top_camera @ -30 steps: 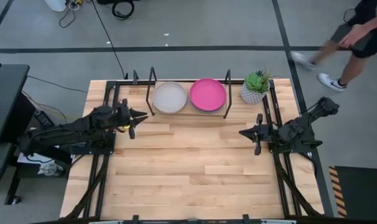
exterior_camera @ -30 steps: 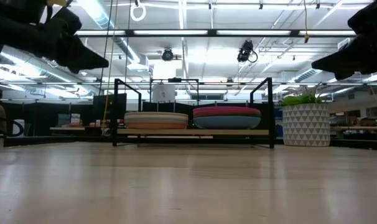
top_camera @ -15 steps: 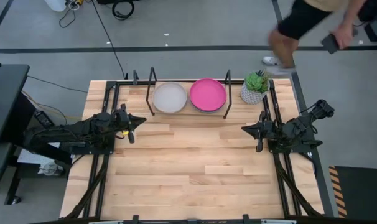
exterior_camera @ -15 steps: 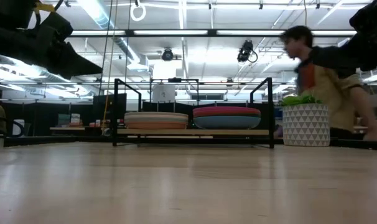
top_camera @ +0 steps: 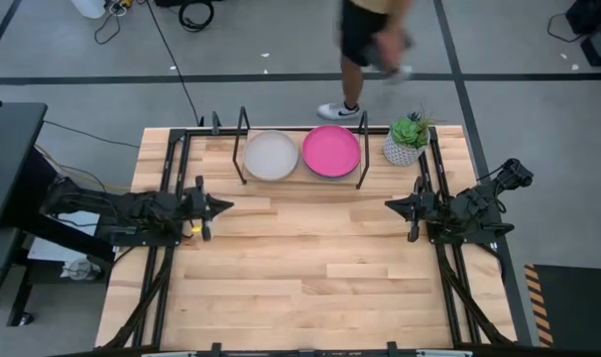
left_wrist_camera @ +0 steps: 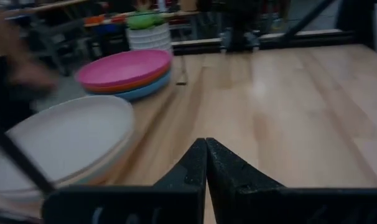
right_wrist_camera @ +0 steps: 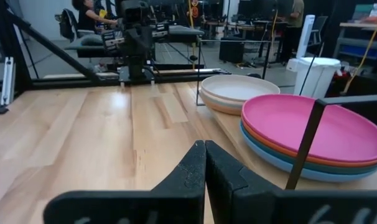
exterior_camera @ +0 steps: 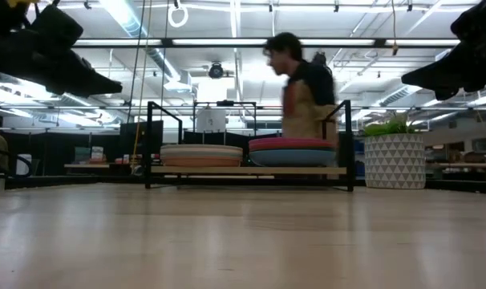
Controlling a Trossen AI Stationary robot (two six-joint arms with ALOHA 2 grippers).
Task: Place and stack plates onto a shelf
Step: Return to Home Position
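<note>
Two stacks of plates rest on the shelf (top_camera: 300,180) at the table's far edge. The left stack has a cream-white plate (top_camera: 271,156) on top; the right stack has a magenta plate (top_camera: 331,150) on top, with orange and blue plates under it (right_wrist_camera: 313,134). Black wire uprights (exterior_camera: 149,144) stand at the shelf's ends. My left gripper (top_camera: 224,206) is shut and hangs over the table's left side, near of the shelf. My right gripper (top_camera: 390,208) is shut, over the table's right side. Both are raised above the tabletop and hold nothing.
A small potted green plant (top_camera: 407,140) in a white patterned pot stands right of the shelf. A person (top_camera: 365,50) walks past on the floor beyond the far edge. Bare wooden tabletop (top_camera: 300,268) spreads between the arms and toward the near edge.
My left gripper has drawn back toward the table's left and near side, away from the shelf, and has closed. My right gripper has kept nearly still. The person behind the table has walked from right to left.
</note>
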